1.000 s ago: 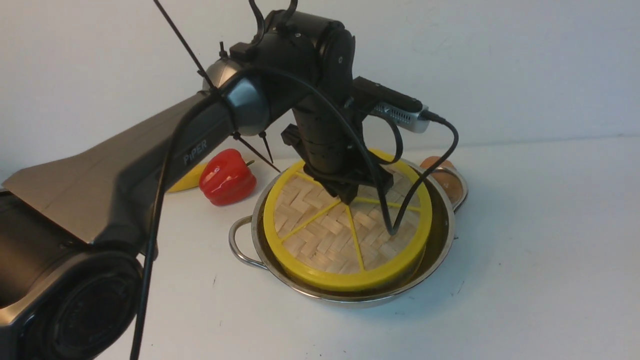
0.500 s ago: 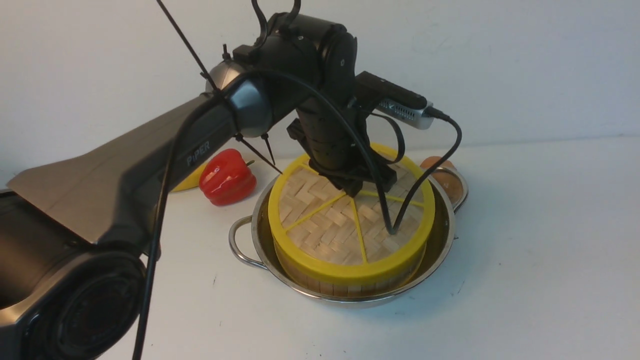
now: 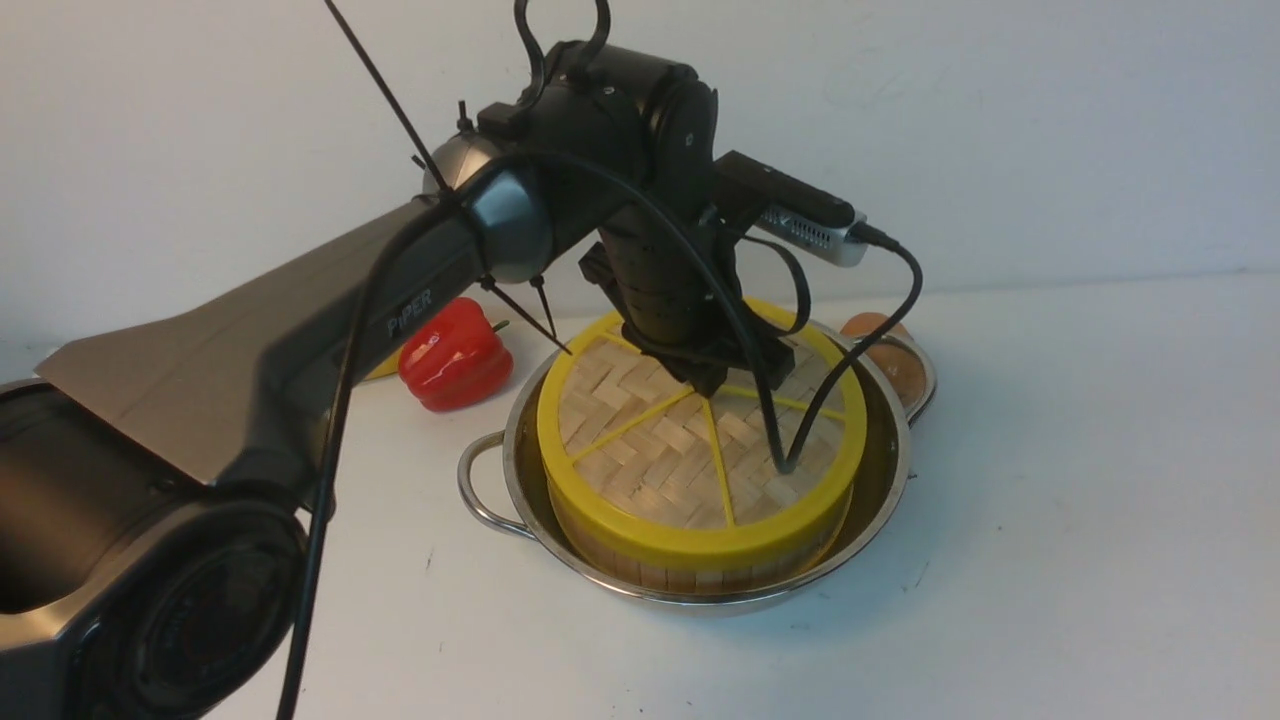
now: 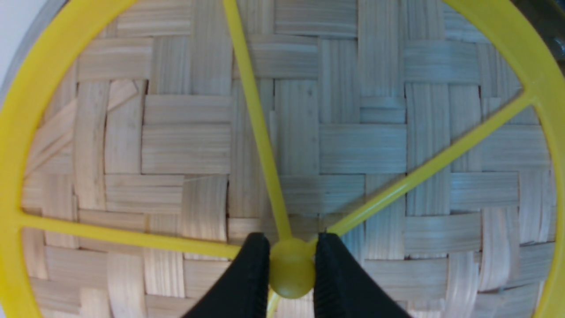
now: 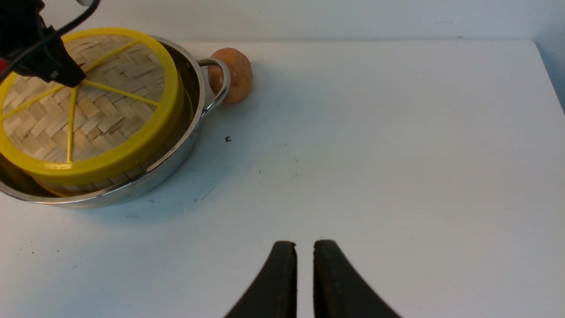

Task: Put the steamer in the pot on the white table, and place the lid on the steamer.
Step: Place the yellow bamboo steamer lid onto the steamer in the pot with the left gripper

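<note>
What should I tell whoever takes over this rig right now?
Tools: left tool shut on the knob of the lid; right tool nearly closed, empty, above the table, apart from the pot.
Things: steamer sits in the pot; lid lies on the steamer, looking level.
Done: steamer placed, lid set on.
To do: probably just open the left tool and lift it away.

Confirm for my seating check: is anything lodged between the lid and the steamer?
Nothing visible does. The lid lies directly on the steamer in the pot, rims meeting on the near side; the left arm hides the far rim. The left claw pinches its knob.
</note>
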